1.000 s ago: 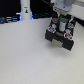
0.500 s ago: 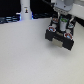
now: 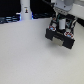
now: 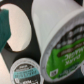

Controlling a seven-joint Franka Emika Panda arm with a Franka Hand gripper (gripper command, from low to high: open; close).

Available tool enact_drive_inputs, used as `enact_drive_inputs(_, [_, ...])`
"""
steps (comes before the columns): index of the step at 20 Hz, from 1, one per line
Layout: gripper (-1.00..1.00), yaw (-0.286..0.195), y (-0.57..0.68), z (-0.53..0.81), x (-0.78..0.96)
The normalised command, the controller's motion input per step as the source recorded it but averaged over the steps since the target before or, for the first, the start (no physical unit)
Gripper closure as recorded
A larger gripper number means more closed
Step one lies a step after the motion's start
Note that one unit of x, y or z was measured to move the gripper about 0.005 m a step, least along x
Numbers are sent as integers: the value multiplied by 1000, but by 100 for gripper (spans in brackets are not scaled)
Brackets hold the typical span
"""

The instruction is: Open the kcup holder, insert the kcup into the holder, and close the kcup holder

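Observation:
The kcup holder [image 3: 61,36], a black boxy unit, stands on the white table at the exterior view's right. Its top looks open, with pale and red shapes inside. My gripper [image 3: 61,23] hangs straight above it, fingertips at the holder's top. In the wrist view a large kcup [image 4: 60,47] with a pale rim and a green label fills much of the picture, very close to the camera and tilted. A smaller pod [image 4: 25,70] with a teal label lies lower on the black surface [image 4: 35,50]. My fingers do not show clearly, so whether they grip the kcup is unclear.
A white bottle-like object [image 3: 25,10] stands at the back of the table [image 3: 25,55] against a dark background. A dark green shape [image 4: 5,25] and a pale oval [image 4: 21,27] sit at the wrist view's edge.

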Motion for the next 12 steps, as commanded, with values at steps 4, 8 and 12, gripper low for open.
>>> enact_drive_inputs(4, [-100,-3,8,49,-152])
enact_drive_inputs(8, [-100,0,0,41,-235])
enact_drive_inputs(12, [-100,46,-177,173,121])
